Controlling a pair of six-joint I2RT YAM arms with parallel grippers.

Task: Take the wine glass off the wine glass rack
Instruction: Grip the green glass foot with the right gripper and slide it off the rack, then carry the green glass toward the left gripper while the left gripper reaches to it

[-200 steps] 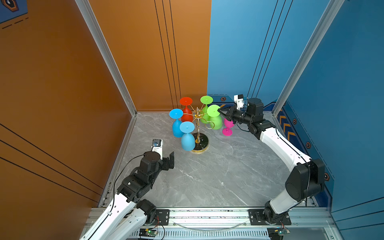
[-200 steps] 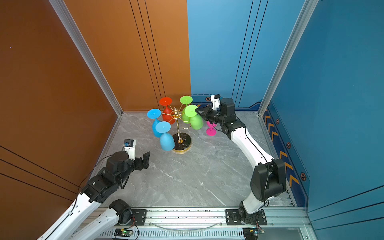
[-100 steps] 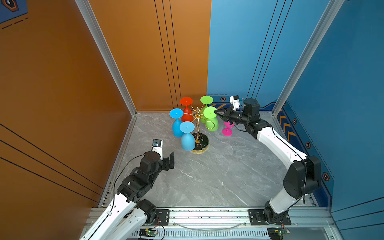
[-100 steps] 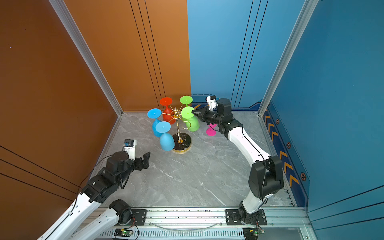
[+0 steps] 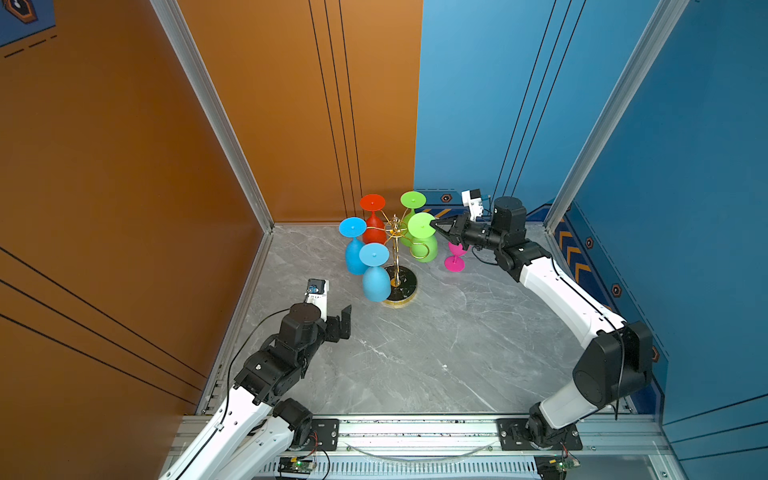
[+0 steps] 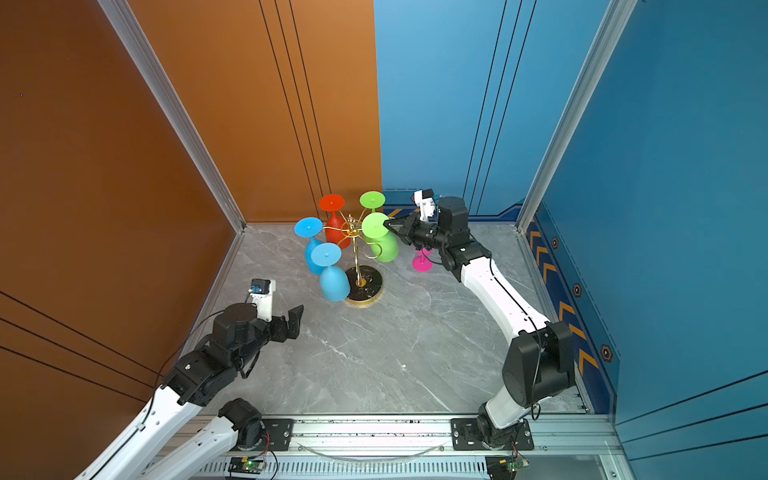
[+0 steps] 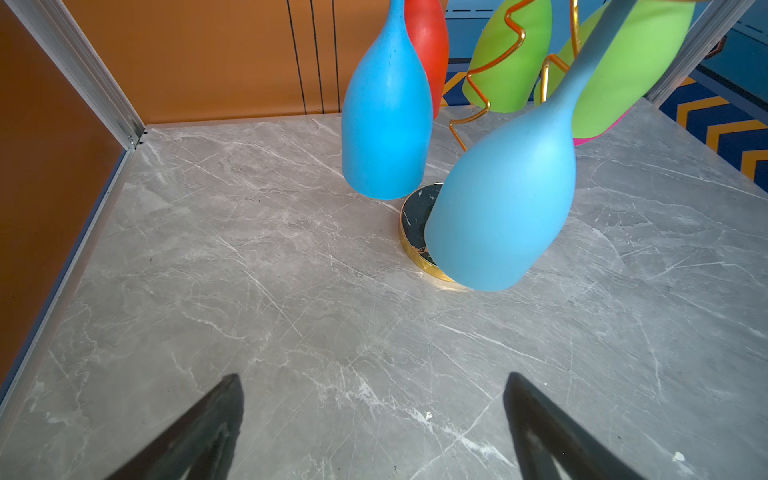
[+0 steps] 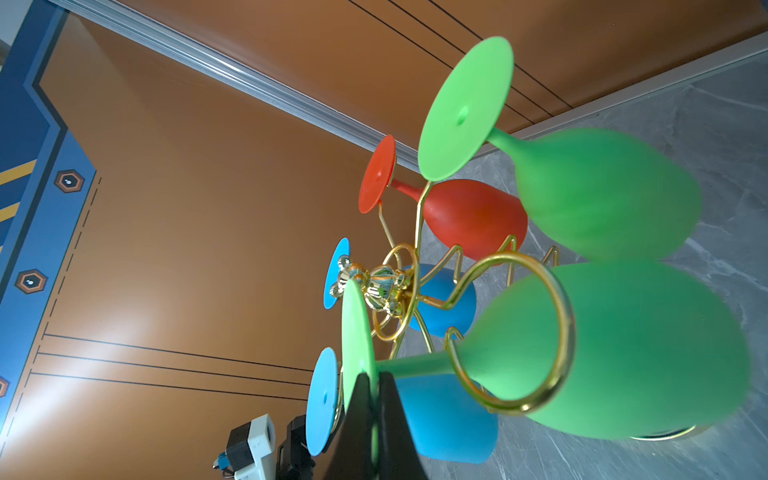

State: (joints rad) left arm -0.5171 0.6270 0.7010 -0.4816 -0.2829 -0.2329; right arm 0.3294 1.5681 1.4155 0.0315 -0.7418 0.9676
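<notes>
Glass count: six total, 2 green, 2 blue, 1 red, 1 pink. One rack [image 5: 407, 287]: gold wire, round black gold-rimmed base, standing on the grey marble table [image 5: 415, 353] toward the back.

Five glasses are at the rack, bowl down, foot disc up:
- red glass [image 5: 373, 235], back
- rear green glass [image 5: 413, 200], back right
- near green glass [image 5: 426, 249], right side
- back blue glass [image 5: 355, 259], left
- front blue glass [image 5: 376, 284], front left, bowl hanging over the base edge

The sixth, the pink glass [image 5: 454, 263], stands foot-down on the table just right of the rack, not touching it. Its bowl is partly hidden behind the right arm.

Right gripper [image 5: 435, 225]: jaws closed on the rim of the near green glass's foot disc, pinching it edge-on; the right wrist view shows this clearly. One gold loop crosses in front of that glass's bowl. Can't tell whether the stem sits in its loop.

Left gripper [image 7: 374, 378]: jaws wide apart, nothing between them. It hangs above bare table front-left of the rack, touching no glass.

Arms: two, both visible in both top views.
</notes>
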